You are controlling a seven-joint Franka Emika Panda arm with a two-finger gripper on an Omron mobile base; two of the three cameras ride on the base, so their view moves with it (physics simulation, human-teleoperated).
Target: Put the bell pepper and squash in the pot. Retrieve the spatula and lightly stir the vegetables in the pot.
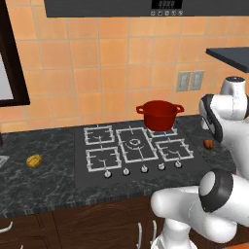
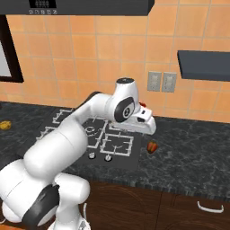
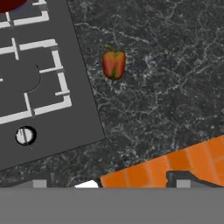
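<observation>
The small red-and-orange bell pepper with a green stem lies on the dark marbled stone counter, just beside the right edge of the grey glass stovetop and clear of its white burner grates. It also shows in the right base view and the left base view. That spot leaves it free on all sides, so a straight descent from above looks workable.

The glossy red round pot with small loop handles stands on the back right burner, open at the top and ready to take vegetables. The distance from pepper to pot is short, which makes the pepper the sensible first pick.

The small yellow lumpy squash rests well apart on the counter left of the stove, so I judge it will come second.

The white arm's two-finger gripper hangs above the counter near the pepper, its camera looking down on it. Its fingers are spread. Part of what looks like the spatula is visible at the left edge of the left base view.
</observation>
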